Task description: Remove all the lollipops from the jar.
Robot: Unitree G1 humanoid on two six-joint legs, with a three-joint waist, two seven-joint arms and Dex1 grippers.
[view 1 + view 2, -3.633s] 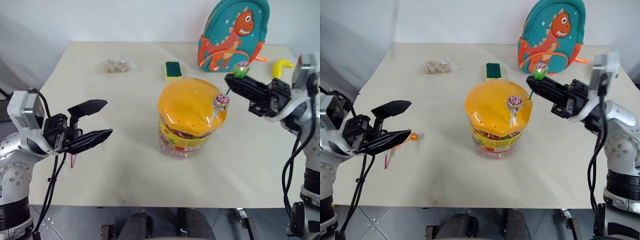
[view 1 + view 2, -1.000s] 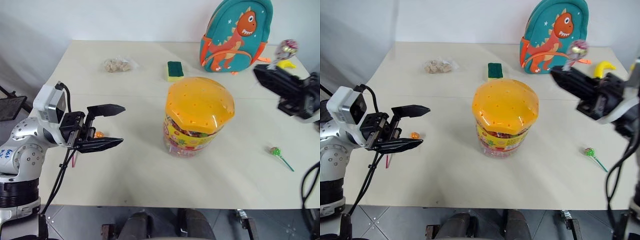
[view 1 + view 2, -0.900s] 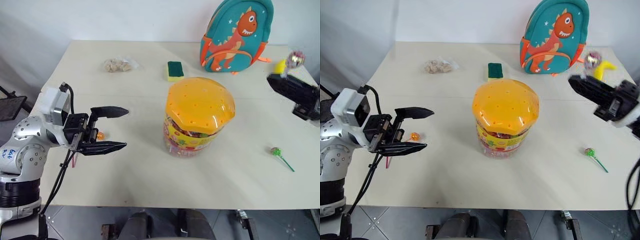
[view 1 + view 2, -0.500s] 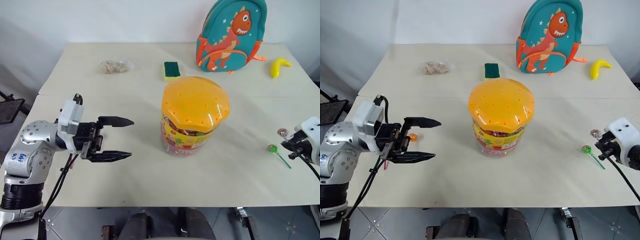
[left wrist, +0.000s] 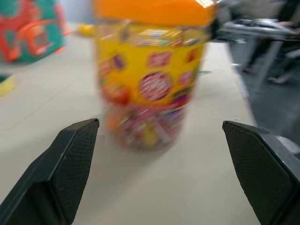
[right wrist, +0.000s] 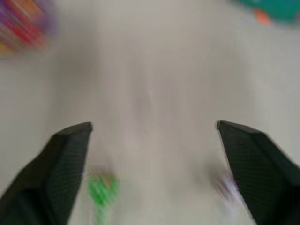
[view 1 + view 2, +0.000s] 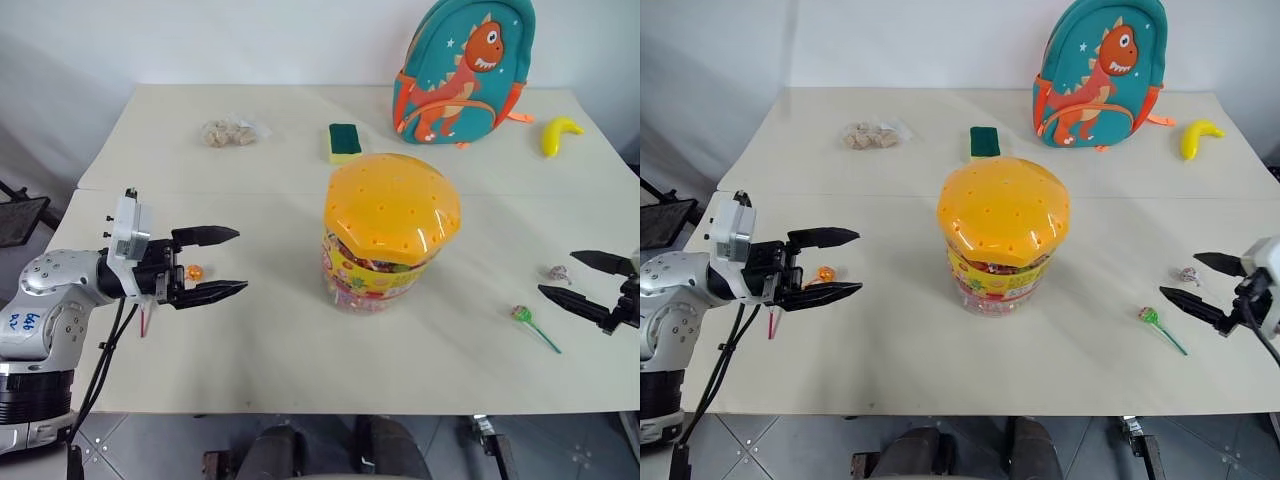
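Silver-grey screwed arm joints, black cables, white wrist blocks, black tapered two-finger left gripper [image 7: 215, 263].

Your right gripper [image 7: 585, 281] has dropped low, opened and let go; the purple lollipop [image 7: 559, 272] now lies beside the green one [image 7: 521, 314].

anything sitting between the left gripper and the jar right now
Nothing visible. The open left gripper points across bare table at the jar. The orange lollipop lies on the table below its fingers, not ahead of them.
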